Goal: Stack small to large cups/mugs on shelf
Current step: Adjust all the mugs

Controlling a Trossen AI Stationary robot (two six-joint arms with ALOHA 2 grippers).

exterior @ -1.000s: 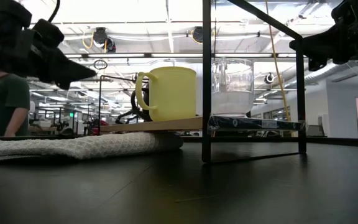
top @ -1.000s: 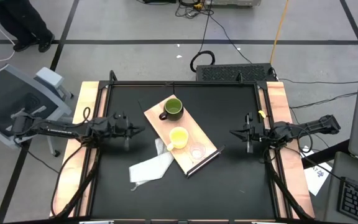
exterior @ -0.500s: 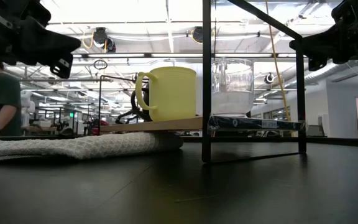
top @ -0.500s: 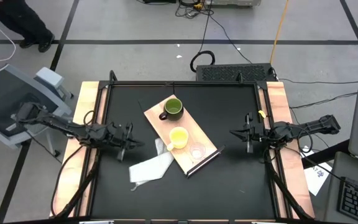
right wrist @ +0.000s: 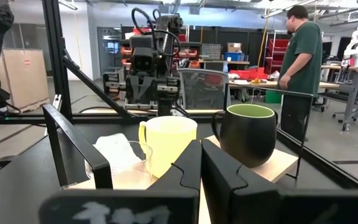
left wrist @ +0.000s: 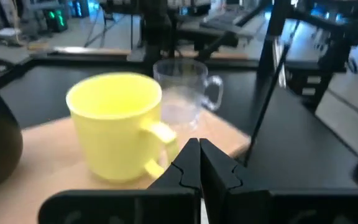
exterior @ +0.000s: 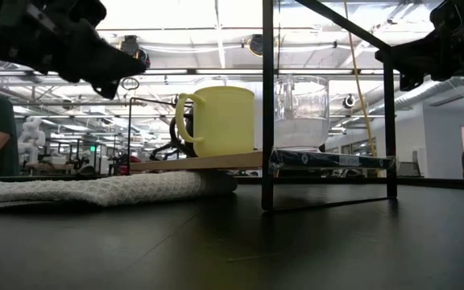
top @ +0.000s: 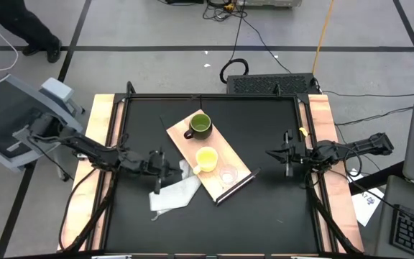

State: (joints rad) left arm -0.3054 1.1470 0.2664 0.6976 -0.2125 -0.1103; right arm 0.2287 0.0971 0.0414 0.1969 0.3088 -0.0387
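Pressed together with nothing between its fingers, the left gripper [top: 165, 167] is held above the black tabletop [top: 264, 208], over the white cloth-like sheet [top: 172, 193] and just beside the flat light-wood shelf board [top: 225, 147]. In the left wrist view its two dark fingers [left wrist: 199, 163] are seen meeting in a point right before the bright yellow handled mug [left wrist: 118, 130], with the clear plastic cup [left wrist: 182, 90] behind that mug.

The right gripper [top: 270, 153] is likewise closed and empty, held near the right edge of the table, well apart from the board.

All three vessels are found standing upright on the board, which lies diagonally near the middle of the table. The clear plastic cup is placed at the nearer end, beside the dark edge strip [top: 234, 189]; the yellow mug is set in the middle; the dark olive-green handled mug [top: 200, 126] is at the far end. None is nested in another. From the low view, the board is seen resting on its black wire frame.

Beyond the table, a person in a green shirt [right wrist: 304, 59] is seen standing.
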